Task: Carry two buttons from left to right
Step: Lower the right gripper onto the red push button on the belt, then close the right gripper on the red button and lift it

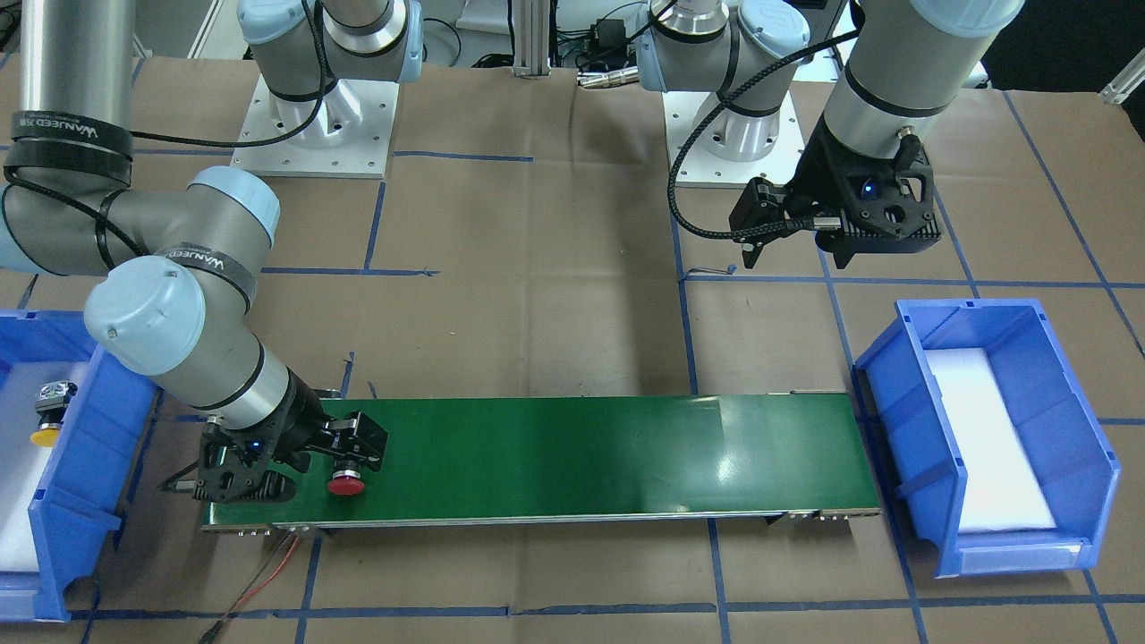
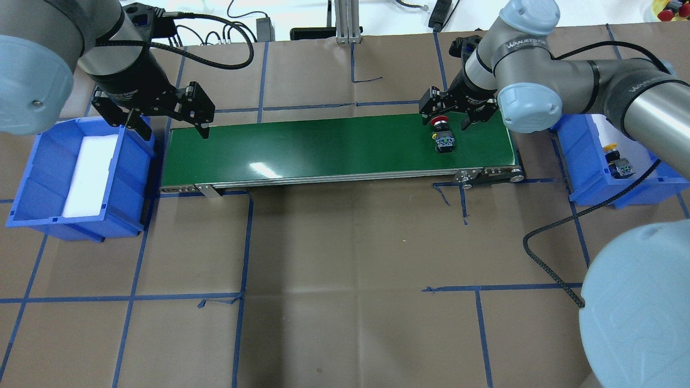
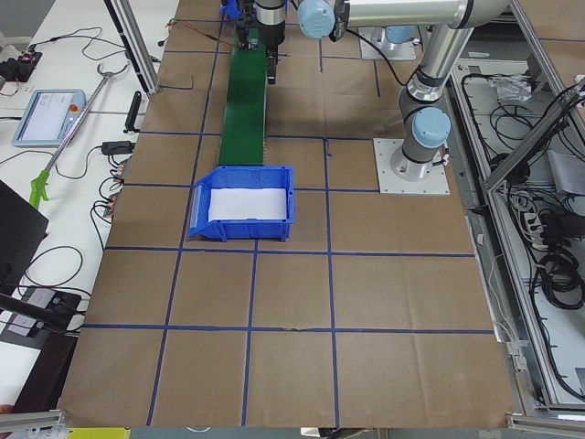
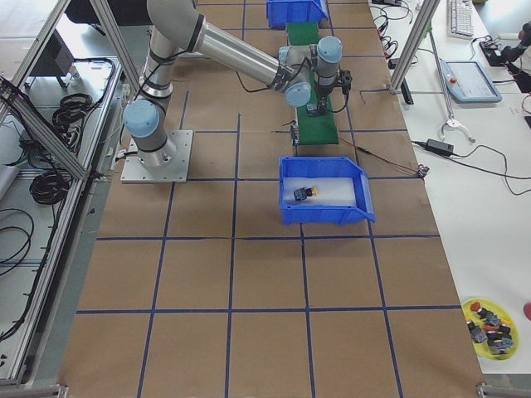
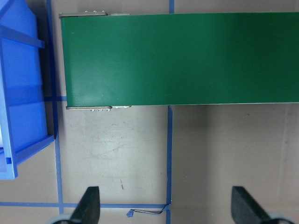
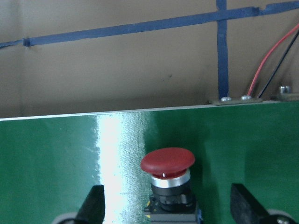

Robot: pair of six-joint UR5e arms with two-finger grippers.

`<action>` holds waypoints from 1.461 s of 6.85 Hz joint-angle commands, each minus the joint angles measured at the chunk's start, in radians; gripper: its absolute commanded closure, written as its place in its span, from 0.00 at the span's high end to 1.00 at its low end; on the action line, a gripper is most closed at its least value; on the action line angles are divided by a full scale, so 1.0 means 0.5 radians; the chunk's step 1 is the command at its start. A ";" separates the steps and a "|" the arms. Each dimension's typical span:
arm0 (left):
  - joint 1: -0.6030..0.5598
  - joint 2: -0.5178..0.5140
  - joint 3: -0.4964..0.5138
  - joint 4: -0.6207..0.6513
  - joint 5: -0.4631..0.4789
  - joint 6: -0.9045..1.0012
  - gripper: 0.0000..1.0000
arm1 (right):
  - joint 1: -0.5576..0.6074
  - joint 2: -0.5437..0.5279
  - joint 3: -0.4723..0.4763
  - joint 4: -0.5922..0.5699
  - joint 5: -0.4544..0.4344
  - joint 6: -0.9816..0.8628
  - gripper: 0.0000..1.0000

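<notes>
The red button lies on its side at the right end of the green conveyor belt, cap towards the far edge. My right gripper is open and straddles it; in the right wrist view the fingers stand well clear of the red button on both sides. The yellow button lies in the right blue bin. My left gripper is open and empty high over the table on the near side of the belt's left end, beside the left blue bin.
The left bin holds only a white foam liner. A black cable loops over the table near the right arm. Red and black wires run off the belt's end. A yellow dish of spare buttons sits at the table's far right corner.
</notes>
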State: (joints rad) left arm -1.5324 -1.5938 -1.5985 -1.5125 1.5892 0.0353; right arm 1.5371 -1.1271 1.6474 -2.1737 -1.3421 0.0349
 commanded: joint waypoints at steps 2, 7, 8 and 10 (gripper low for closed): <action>0.000 0.000 0.000 0.000 0.000 0.000 1.00 | 0.000 0.033 0.003 -0.006 -0.187 -0.002 0.87; 0.000 0.000 0.003 0.000 0.000 0.000 1.00 | -0.006 -0.019 -0.076 0.322 -0.390 -0.042 0.04; 0.000 0.000 0.003 0.000 0.000 0.000 1.00 | -0.030 -0.077 -0.122 0.419 -0.393 -0.091 0.02; 0.000 0.000 0.006 0.000 0.000 0.000 1.00 | -0.287 -0.254 -0.138 0.482 -0.390 -0.384 0.02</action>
State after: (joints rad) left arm -1.5325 -1.5938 -1.5958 -1.5125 1.5892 0.0353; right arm 1.4723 -1.2028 1.5852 -1.9497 -1.5386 -0.0683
